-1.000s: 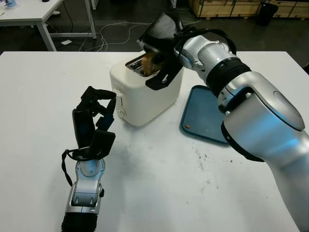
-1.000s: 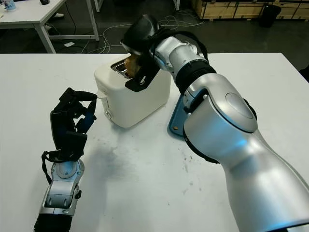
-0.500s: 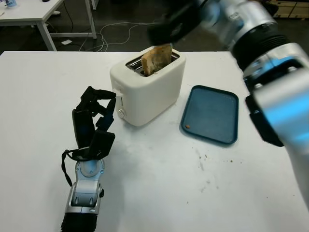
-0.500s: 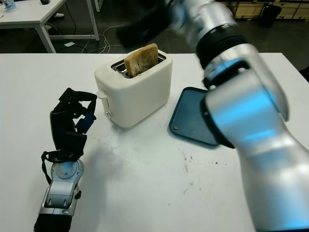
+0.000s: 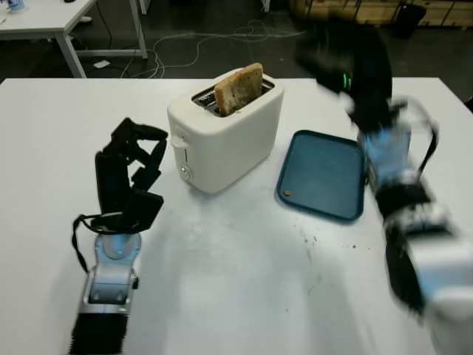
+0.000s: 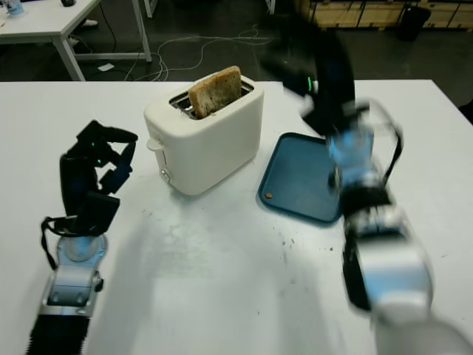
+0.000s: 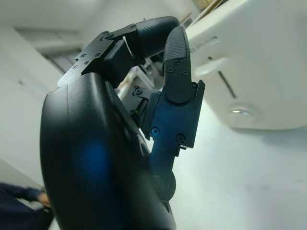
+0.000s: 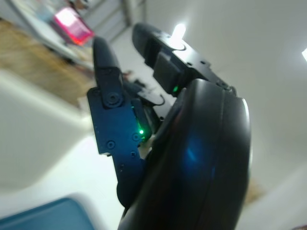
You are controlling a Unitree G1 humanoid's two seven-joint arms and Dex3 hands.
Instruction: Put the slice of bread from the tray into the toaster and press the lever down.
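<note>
A white toaster (image 5: 225, 140) stands mid-table with a browned slice of bread (image 5: 239, 89) sticking up out of its slot. Its lever (image 5: 178, 138) sits high on the toaster's left end. To the right lies the blue tray (image 5: 323, 174), bare except for a crumb. My right hand (image 5: 346, 55) is raised above the tray's far edge, blurred, open and holding nothing. My left hand (image 5: 131, 166) stands upright just left of the toaster, fingers (image 7: 177, 62) curled, holding nothing, a short gap from the lever (image 7: 211, 67).
Crumbs (image 5: 310, 240) dot the white table (image 5: 244, 296) in front of the tray. Beyond the table's far edge are a dark floor with cables (image 5: 177, 44) and another white table (image 5: 52, 18) at the back left.
My right hand let go of the bread in the slot and swung up and right, over the tray. My left hand shifted a little left, away from the toaster.
</note>
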